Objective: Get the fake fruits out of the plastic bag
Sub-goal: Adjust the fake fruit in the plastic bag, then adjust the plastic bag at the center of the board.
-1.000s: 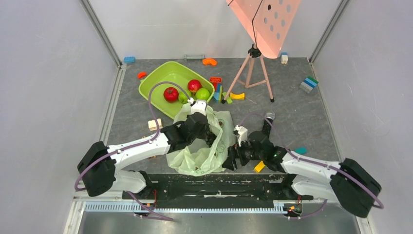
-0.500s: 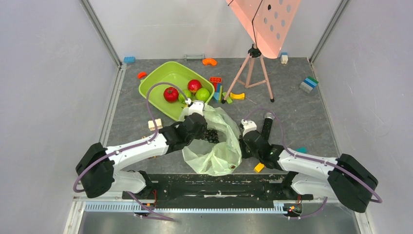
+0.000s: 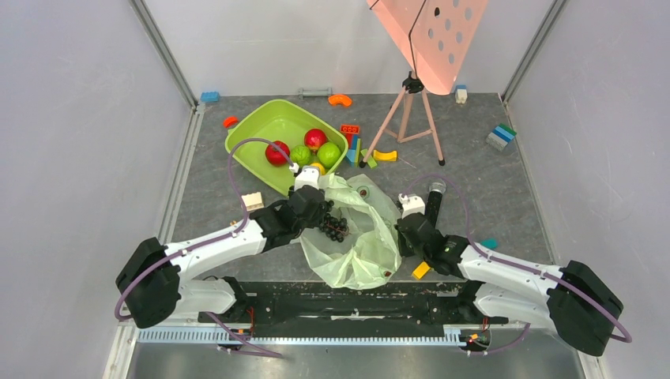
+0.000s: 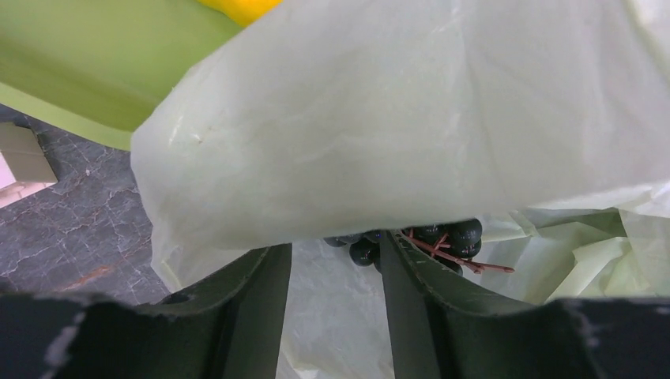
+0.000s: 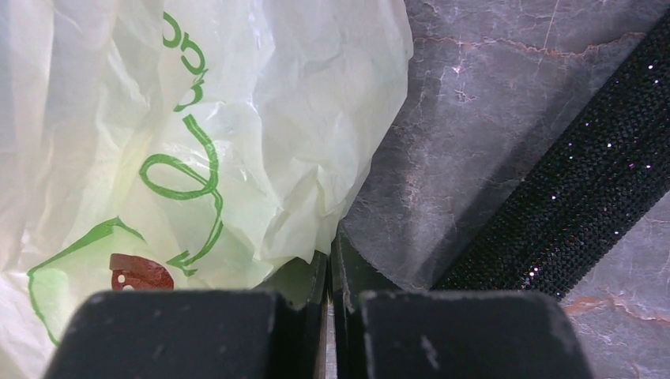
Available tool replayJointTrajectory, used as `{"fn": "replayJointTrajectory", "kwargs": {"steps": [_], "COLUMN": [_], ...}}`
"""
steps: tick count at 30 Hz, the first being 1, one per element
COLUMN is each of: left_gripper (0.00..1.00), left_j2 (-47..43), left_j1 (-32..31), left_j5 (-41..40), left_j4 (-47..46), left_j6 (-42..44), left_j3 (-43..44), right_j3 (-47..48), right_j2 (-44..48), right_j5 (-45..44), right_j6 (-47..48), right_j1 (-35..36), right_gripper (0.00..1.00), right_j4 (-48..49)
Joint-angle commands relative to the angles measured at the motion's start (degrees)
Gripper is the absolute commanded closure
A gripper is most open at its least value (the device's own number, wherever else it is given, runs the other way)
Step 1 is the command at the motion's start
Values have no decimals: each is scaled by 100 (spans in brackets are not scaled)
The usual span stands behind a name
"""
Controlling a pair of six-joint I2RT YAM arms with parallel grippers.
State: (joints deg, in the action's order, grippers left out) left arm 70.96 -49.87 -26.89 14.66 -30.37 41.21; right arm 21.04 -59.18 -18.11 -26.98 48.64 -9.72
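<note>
Setting: grey marbled counter (image 3: pixel 490 181) between white walls.
Plastic bag (image 3: pixel 359 245): lying centre, gaping wider than before.
Grape bunch (image 3: pixel 333 226): now showing at its mouth.
Left gripper (image 4: pixel 332 251): jaws parted, empty, reaching for grapes.
Right gripper (image 5: pixel 328 264): closed-jawed, pinching the bag's edge.

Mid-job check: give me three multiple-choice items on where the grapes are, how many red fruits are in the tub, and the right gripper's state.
1. The grapes lie: A by the tripod; B at the bag mouth; C by the blue blocks.
2. Red fruits in the tub: A one; B four; C two.
3. The right gripper is: A shut on the bag; B wide open; C holding grapes.
Answers: 1 B, the bunch shows amid the bag's folds by the left gripper; 2 C, apple and tomato; 3 A, it pinches the bag's edge.
</note>
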Motion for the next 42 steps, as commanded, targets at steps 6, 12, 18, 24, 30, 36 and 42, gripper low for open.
{"fn": "replayJointTrajectory", "kwargs": {"steps": [6, 12, 18, 24, 30, 36, 42], "left_gripper": [48, 60, 63, 63, 65, 66, 68], "left_j2": [-126, -124, -508, -1063, -1229, -1321, -1272], "left_j1": [57, 56, 56, 52, 47, 36, 30], "left_j5": [-8, 222, 863, 1167, 1298, 1434, 1389], "left_j4": [2, -17, -338, -428, -491, -631, -631], "left_j6": [-94, -262, -241, -180, -222, -358, -432], "left_j3": [48, -85, -279, -555, -785, -1019, -1097], "right_j3": [23, -25, 20, 531, 1219, 2292, 2792], "right_j2": [-26, -12, 161, 1049, 1610, 974, 70], "right_j5": [-94, 13, -35, -342, 418, 208, 943], "right_j6": [88, 113, 195, 440, 1060, 1522, 1750], "right_j1": [14, 15, 19, 22, 82, 779, 1339], "right_gripper": [100, 100, 87, 33, 46, 47, 64], "right_j4": [90, 224, 149, -246, 17, 48, 420]}}
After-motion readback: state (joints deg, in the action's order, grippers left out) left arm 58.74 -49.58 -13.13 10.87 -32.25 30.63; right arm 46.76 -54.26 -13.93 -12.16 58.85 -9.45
